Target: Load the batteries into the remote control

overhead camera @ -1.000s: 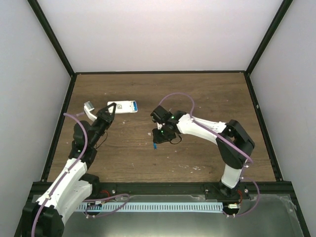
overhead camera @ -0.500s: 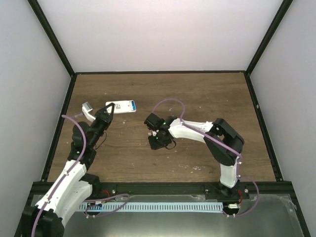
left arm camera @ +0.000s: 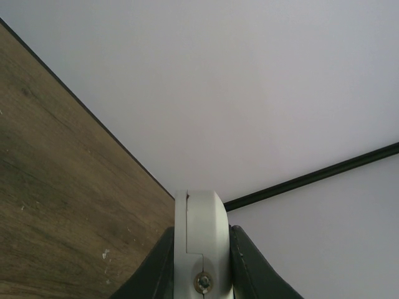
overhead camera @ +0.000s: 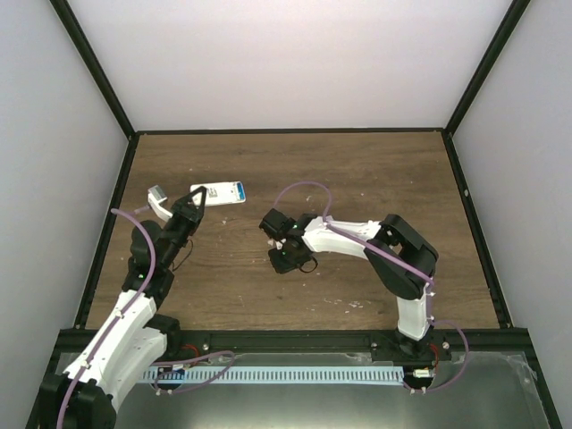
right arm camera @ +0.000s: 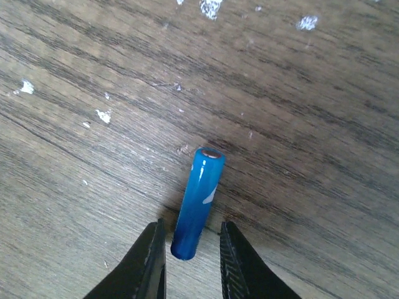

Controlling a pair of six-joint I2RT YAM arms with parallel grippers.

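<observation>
1. The left gripper (overhead camera: 199, 198) is clenched on the left end of the remote (overhead camera: 223, 193). The left arm's wrist camera shows just left of the remote.
2. The blue battery (right arm camera: 196, 202) lies flat on the table (overhead camera: 357, 170), to the right of the remote and nearer the arm bases, well apart from it.
3. The right gripper (right arm camera: 191, 225) stands over the battery with its jaws closing, one on each side of the near end. A sliver of wood shows on both sides.
4. The step in hand, as I read it, is the pinch. The jaws should close gently and evenly, or the round body may roll or squirt forward.
5. A hold closer to the battery's middle would, I judge, tip less on the way to the remote.
6. It looks wise to lift straight up before swinging toward the remote. The end with the metal face points away from the gripper, and it must match the slot.
7. A spot of blue shows at the remote's right end. I cannot tell whether that is a battery already seated.
</observation>
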